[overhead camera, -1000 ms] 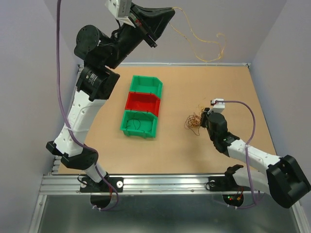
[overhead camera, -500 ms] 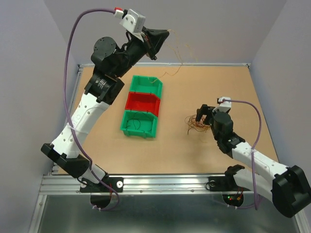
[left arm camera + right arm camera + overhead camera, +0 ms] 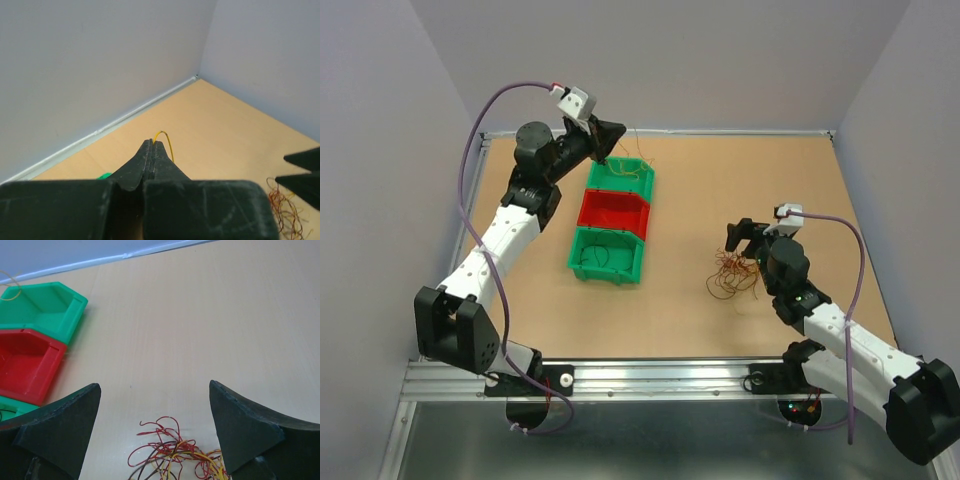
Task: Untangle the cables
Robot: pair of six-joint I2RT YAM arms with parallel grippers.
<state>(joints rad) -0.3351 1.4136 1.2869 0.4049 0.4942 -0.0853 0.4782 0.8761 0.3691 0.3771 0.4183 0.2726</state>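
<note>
My left gripper (image 3: 610, 146) hovers over the far green bin (image 3: 642, 182), shut on a thin orange-yellow cable (image 3: 636, 167) that droops toward that bin. In the left wrist view the jaws (image 3: 152, 143) are pressed together with the yellow cable (image 3: 168, 138) looping out of the tip. The tangle of red, yellow and dark cables (image 3: 731, 275) lies on the table. My right gripper (image 3: 748, 240) stands open just beyond it, holding nothing. In the right wrist view the tangle (image 3: 175, 455) lies low between the wide-apart fingers (image 3: 155, 387).
Three bins sit in a row left of centre: far green, red (image 3: 613, 212), near green (image 3: 582, 268). A dark cable (image 3: 600, 254) lies in the near green one. In the right wrist view the green bin (image 3: 75, 305) and red bin (image 3: 25, 360) are at the left.
The left arm has come down from high above the back wall, bringing the yellow cable over the far green bin. The right gripper has opened, let go of the tangle and drawn back slightly.
</note>
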